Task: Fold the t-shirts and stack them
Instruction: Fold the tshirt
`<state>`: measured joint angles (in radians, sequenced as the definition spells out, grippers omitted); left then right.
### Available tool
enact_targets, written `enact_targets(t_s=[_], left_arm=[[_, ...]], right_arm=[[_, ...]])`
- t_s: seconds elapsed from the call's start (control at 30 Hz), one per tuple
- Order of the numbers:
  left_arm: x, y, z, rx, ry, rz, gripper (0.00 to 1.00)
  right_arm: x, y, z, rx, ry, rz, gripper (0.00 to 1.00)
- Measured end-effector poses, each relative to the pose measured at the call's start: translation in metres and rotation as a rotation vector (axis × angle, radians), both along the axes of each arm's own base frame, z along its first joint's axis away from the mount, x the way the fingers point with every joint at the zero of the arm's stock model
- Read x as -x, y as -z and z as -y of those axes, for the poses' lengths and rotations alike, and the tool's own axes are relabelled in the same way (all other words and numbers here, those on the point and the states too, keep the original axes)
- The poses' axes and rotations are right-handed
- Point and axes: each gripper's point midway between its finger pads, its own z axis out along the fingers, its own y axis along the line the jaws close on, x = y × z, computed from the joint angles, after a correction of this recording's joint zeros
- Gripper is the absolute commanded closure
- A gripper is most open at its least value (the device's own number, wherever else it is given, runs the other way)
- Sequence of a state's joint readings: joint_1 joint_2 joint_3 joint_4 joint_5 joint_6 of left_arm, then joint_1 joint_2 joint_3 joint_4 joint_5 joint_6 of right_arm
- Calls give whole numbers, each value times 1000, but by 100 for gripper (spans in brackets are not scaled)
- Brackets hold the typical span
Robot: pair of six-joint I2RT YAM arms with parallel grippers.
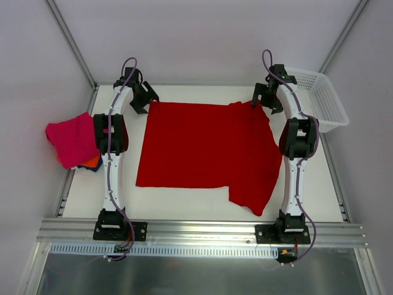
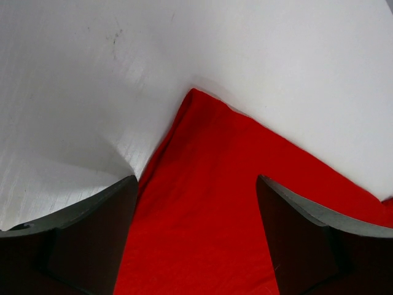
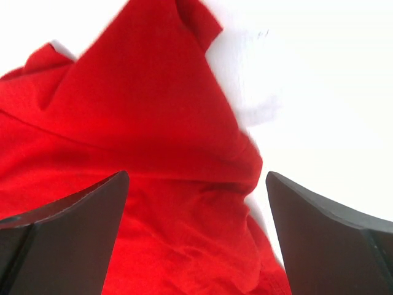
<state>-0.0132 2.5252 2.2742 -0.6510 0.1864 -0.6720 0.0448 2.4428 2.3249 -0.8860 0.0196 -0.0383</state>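
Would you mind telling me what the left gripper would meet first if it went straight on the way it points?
Most likely the red t-shirt: its corner lies ahead of the left gripper, between its open fingers, on the white table. Depth is hard to judge.

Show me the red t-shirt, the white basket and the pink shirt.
red t-shirt (image 1: 196, 144), top view, middle of the spread cloth.
white basket (image 1: 322, 98), top view, its mesh floor.
pink shirt (image 1: 70, 138), top view, its folded upper face.
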Motion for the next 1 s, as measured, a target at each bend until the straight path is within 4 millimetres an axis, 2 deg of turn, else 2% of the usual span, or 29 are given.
enact_targets(t_s=[0.2, 0.5, 0.63, 0.7, 0.77, 0.8, 0.87, 1.0], left_arm=[[0, 0, 2, 18, -1, -8, 20], [2, 0, 1, -12, -2, -12, 25], [7, -1, 1, -85, 17, -17, 24], [9, -6, 0, -111, 10, -13, 19], [9, -18, -1, -136, 2, 2, 14], [9, -30, 0, -151, -1, 20, 8], [8, -58, 1, -184, -3, 73, 1], [15, -130, 7, -264, 12, 211, 1]], right_arm=[[-10, 11, 0, 2, 10, 11, 0], [-1, 33, -9, -28, -10, -38, 6], [-2, 30, -11, -33, -15, -31, 5], [-9, 19, -15, -49, -21, 1, 4], [-18, 3, -19, -63, -30, 54, 3], [-21, -8, -20, -64, -33, 83, 3], [-26, -37, -23, -65, -43, 151, 3], [-25, -113, -24, -65, -58, 304, 4]])
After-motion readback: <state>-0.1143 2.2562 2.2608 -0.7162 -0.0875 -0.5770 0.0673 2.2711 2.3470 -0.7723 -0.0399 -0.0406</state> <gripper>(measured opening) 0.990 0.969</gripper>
